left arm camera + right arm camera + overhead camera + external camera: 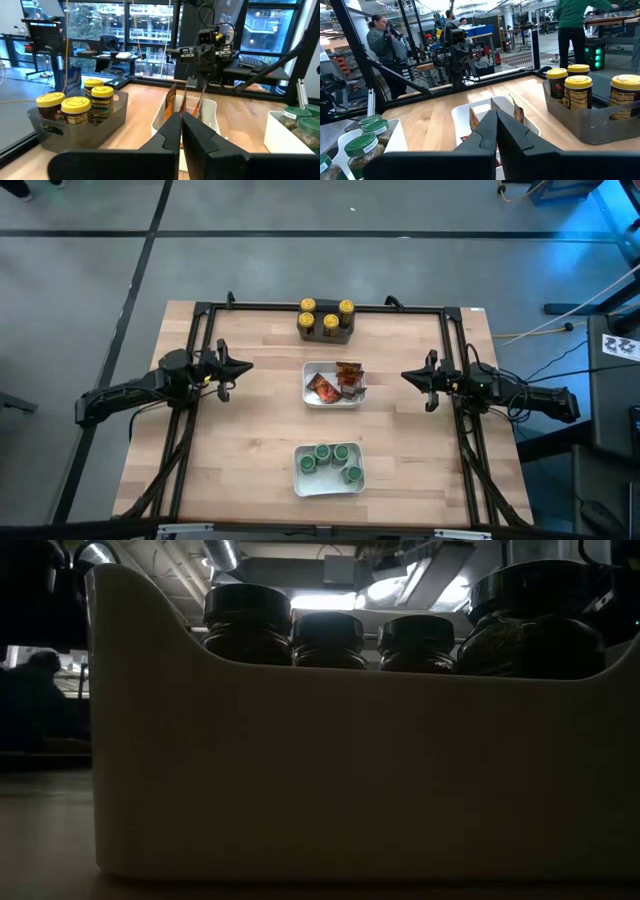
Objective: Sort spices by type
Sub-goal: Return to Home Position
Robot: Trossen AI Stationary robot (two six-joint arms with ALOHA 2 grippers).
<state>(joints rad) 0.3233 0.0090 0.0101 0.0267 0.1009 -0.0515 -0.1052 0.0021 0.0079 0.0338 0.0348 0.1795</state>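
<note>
Several yellow-lidded jars (325, 317) stand in a dark grey bin (326, 330) at the table's far edge. Orange-brown sachets (336, 381) lie in the middle white tray (308, 395). Several green-lidded jars (330, 459) stand in the near white tray (300, 483). My left gripper (246, 366) is shut and level at the table's left, pointing toward the sachet tray. My right gripper (405, 376) is shut and level at the right, facing it. Both are empty.
A black frame (330, 307) runs along the table's far, left and right sides. Bare wood lies between the trays and each arm. People stand in the room beyond the table in the right wrist view.
</note>
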